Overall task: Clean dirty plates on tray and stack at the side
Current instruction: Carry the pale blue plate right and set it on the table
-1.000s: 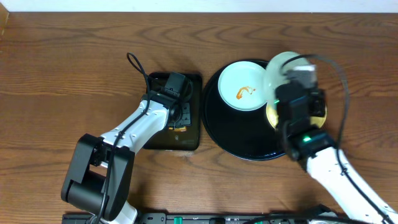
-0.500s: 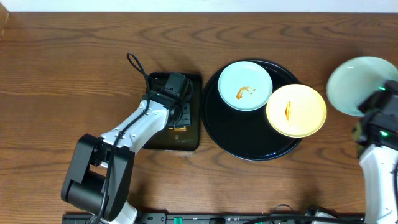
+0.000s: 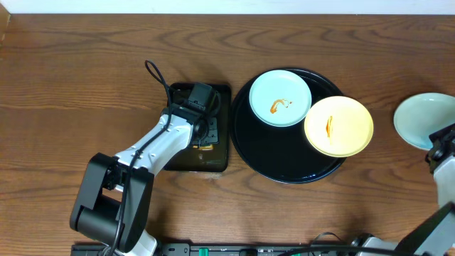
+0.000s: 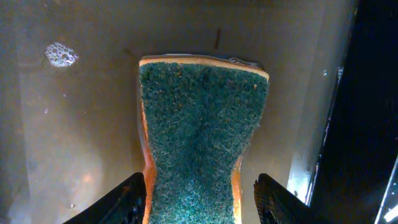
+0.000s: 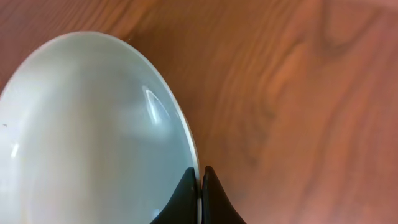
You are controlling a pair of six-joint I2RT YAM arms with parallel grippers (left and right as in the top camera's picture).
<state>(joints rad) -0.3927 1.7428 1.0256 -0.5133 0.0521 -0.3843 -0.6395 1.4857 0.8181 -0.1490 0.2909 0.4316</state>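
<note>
- Three plates show in the overhead view: a sauced mint plate [image 3: 280, 98], a yellow plate [image 3: 338, 126] and a clean mint plate [image 3: 425, 119].
- Sauced mint plate: lies inside the tray [image 3: 274, 162], toward its far rim, with an orange-brown squiggle near its centre.
- Yellow plate: sits on the right part of the tray, just beside the sauced mint plate. Its outer edge overhangs the tray's rim, and it carries one short orange streak.
- Clean mint plate: off the tray, over the bare tabletop [image 3: 85, 71] at the right edge of the overhead view. Whether it rests on the wood or hangs above it cannot be told.
- Right gripper [image 5: 200, 180]: fingers drawn almost together, pinching the rim of the clean mint plate, with only the rim's thickness between them.
- Left gripper [image 4: 202, 198]: lowered into the basin [image 3: 219, 153], left of the tray. Its fingers stand wide apart on either side of the green sponge [image 4: 199, 124], which lies flat on the wet floor. A narrow gap shows beside one finger, and no grip is evident.
</note>
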